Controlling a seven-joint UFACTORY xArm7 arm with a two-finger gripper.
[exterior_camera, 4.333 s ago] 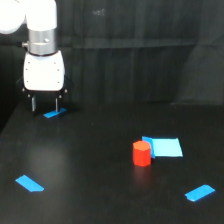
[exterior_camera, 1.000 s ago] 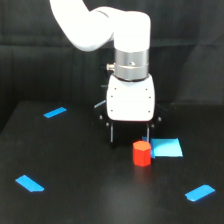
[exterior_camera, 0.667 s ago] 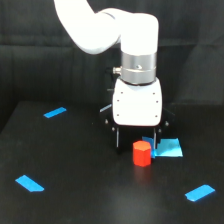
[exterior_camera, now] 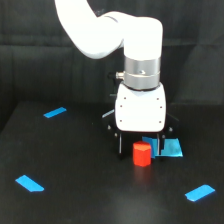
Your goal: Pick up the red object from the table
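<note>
On the black worktop [exterior_camera: 75, 200], near the blue rectangle [exterior_camera: 171, 148], the red block [exterior_camera: 141, 153] stands upright and untouched. The claw [exterior_camera: 139, 144] has swung across from the far-left blue strip [exterior_camera: 54, 112] and sunk until its dark fingers [exterior_camera: 120, 143] straddle the block's upper half, spread wide, with gaps either side. Alignment looks done; I judge that only a slight drop and a squeeze remain before lifting.

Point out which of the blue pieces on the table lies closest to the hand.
The blue rectangle, partly hidden behind the hand and just beyond the red object. The three blue strips lie far off toward the table's edges.
</note>
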